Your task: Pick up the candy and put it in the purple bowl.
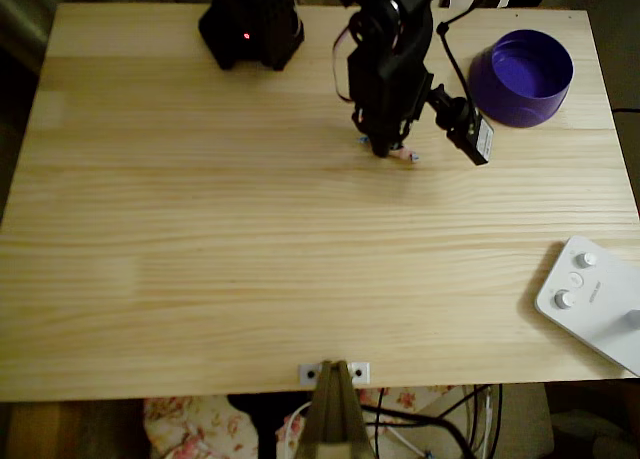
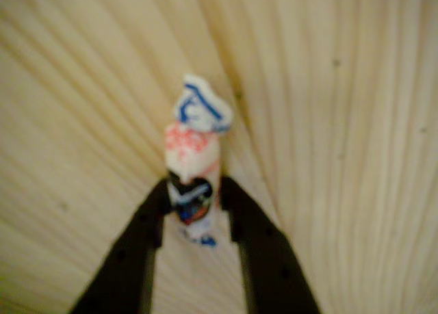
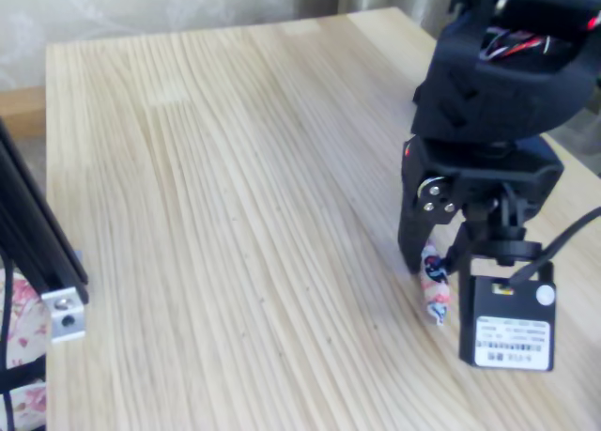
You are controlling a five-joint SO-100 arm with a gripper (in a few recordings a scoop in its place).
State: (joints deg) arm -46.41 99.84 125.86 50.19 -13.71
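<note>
The candy, a small wrapped sweet with pinkish-white, red and dark marks and blue-lined twisted ends, sits between my gripper's two black fingers. The jaws press on both sides of its dark middle. In the overhead view the gripper points down at the table's back middle, and one end of the candy peeks out to its right. In the fixed view the candy hangs slanted at the fingertips of the gripper, just at the wood. The purple bowl stands upright at the back right, apart from the arm.
A white button device lies at the table's right front edge. The arm's black base stands at the back. The wrist camera module juts out toward the bowl. A black frame bar stands at the left edge.
</note>
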